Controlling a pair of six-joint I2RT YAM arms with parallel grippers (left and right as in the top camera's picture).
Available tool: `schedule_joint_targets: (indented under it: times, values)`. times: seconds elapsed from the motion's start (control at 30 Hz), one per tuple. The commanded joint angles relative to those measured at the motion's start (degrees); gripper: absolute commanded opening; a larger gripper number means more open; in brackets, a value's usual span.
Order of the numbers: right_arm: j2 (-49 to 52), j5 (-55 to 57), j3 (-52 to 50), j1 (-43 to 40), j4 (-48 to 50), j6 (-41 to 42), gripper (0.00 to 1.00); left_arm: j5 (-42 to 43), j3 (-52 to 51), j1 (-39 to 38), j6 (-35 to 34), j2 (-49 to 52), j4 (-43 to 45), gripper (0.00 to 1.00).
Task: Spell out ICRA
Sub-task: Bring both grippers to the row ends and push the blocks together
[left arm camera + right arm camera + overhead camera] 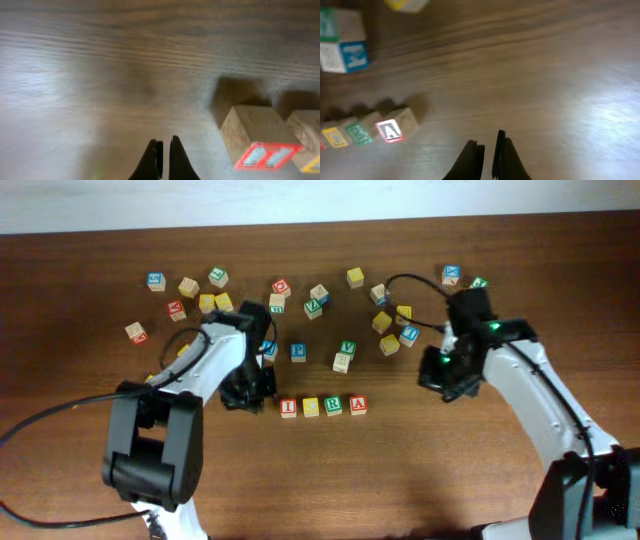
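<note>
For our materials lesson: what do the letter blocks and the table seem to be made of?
Letter blocks: pale bare wood, probably; faint grain shows, letters printed in colour.
Table: brown wood or wood-look laminate; streaky grain, slight sheen, cannot tell which.

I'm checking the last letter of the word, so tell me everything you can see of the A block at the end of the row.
The A block is a small cube of pale wood. Its top face has a red frame around a red A on white, and the sides that show look plain. It sits flat on the brown wooden table at the right end of the four-block row, a small gap away from the green R block. Its other side is free, and nothing holds it.
</note>
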Motion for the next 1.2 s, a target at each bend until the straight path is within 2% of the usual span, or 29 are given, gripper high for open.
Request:
schedule_joint_targets:
  times: [0.0, 0.07, 0.3, 0.53, 0.67, 0.83, 0.93, 1.17]
  values:
    - [1.5, -0.7, -1.6, 5.2, 3.5, 1.3, 0.04, 5.5, -5.8, -0.4, -0.6, 0.4, 5.6, 0.00]
    - [4.0, 0.0, -1.6, 7.9, 5.5, 1.3, 0.04, 6.6, -8.4, -0.8, -0.6, 0.4, 9.3, 0.00]
    - [12.8, -3.8, -1.6, 8.3, 7.8, 0.7, 0.04, 7.2, -9.2, -1.7, -0.5, 0.4, 16.1, 0.00]
    - [14.3, -5.0, -1.7, 11.3, 10.7, 2.0, 0.04, 7.2, -9.2, -4.2, -0.6, 0.4, 16.9, 0.00]
    - [14.3, -6.1, -1.7, 13.1, 12.5, 2.4, 0.04, 7.2, -9.2, -5.4, -4.0, 0.4, 17.3, 0.00]
    - [14.3, -9.3, -1.7, 13.8, 13.6, 3.2, 0.04, 7.4, -9.2, -5.4, -4.5, 0.4, 17.5, 0.00]
    - [14.3, -9.7, -1.7, 13.9, 13.5, 5.0, 0.04, 10.2, -9.2, -5.5, -5.5, 0.4, 17.5, 0.00]
    - [14.3, -9.5, -2.2, 15.8, 12.5, 5.0, 0.04, 10.2, -9.2, -7.0, -5.5, 0.4, 17.3, 0.00]
